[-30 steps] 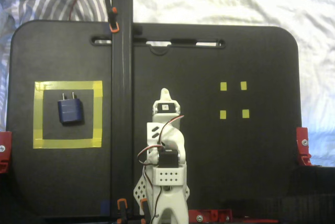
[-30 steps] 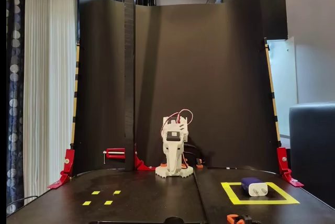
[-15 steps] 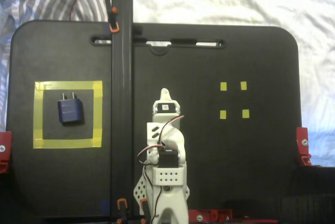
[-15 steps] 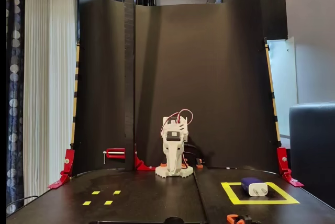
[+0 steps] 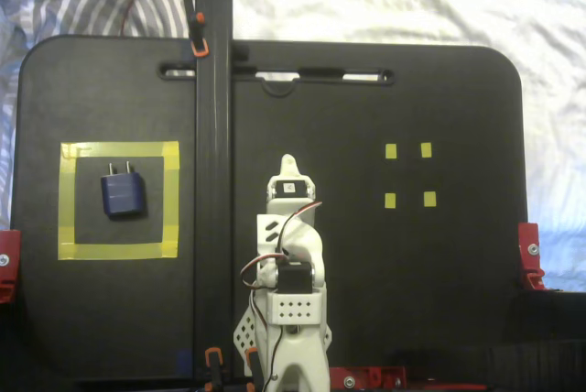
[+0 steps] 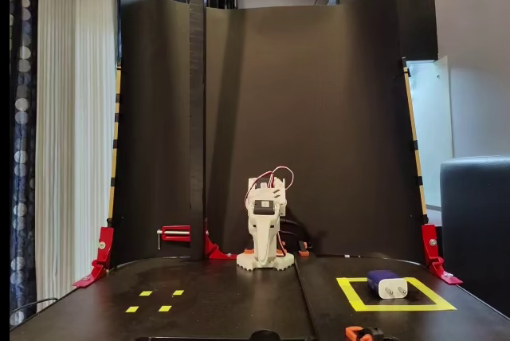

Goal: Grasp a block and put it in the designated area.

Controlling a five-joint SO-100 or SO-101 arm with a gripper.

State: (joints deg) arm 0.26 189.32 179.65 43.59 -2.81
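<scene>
Judging by the block [image 5: 123, 195] lying inside the designated area [image 5: 66, 201], apart from its tape, little remains beyond parking the folded gripper [image 5: 287, 170], seemingly closed and empty, away from it.

There is one block [image 5: 123, 195], a single navy piece with two short silvery prongs, and one designated area [image 5: 66, 201], a single square of yellow tape, both off to the left of the gripper [image 5: 287, 166] in the top-down fixed view. There are four small yellow markers [image 5: 408, 175], grouped two by two to the gripper's right in that view. One white arm [image 6: 265, 233] stands on one black board [image 5: 366, 300], and two red clamps [image 5: 529, 255] show at the board's side edges in both fixed views.
</scene>
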